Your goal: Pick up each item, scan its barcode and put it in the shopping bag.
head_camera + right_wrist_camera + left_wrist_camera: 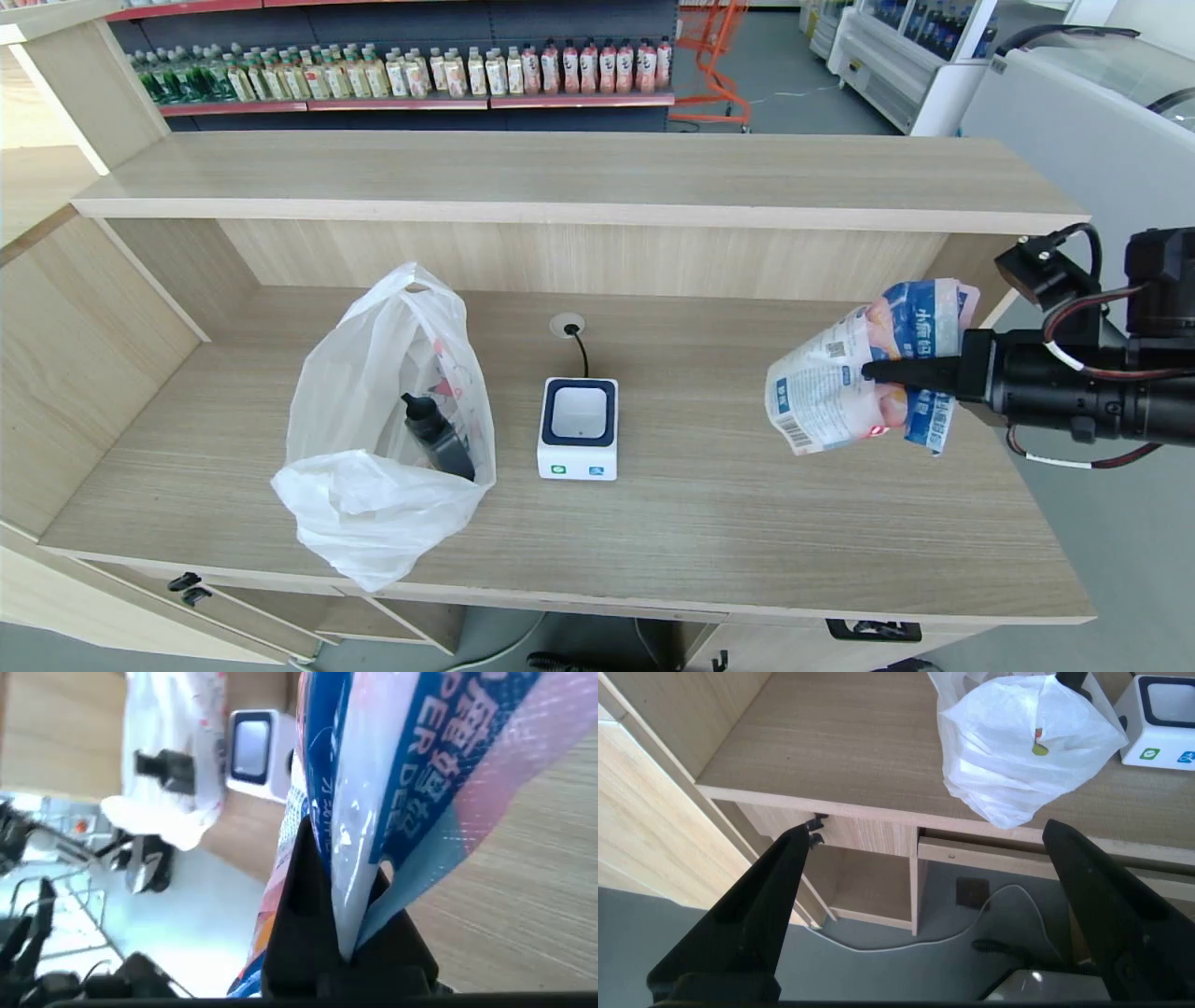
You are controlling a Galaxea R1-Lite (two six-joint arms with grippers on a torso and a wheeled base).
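Note:
My right gripper (882, 371) is shut on a blue, white and pink food pouch (864, 373), holding it in the air over the right part of the counter, well right of the scanner. The pouch (392, 812) sits clamped between the black fingers (313, 887) in the right wrist view. The white barcode scanner (579, 427) stands mid-counter. The white plastic shopping bag (387, 439) stands open left of it, with a dark bottle (437, 437) inside. My left gripper (924, 905) hangs open above counter height, out past the front edge, in front of the bag (1027, 747).
The wooden counter (709, 523) has a raised back ledge and side walls. The scanner's cable runs to a hole (568, 325) in the back. A drawer front (868, 831) lies under the counter. Shelves of bottles (401, 73) stand behind.

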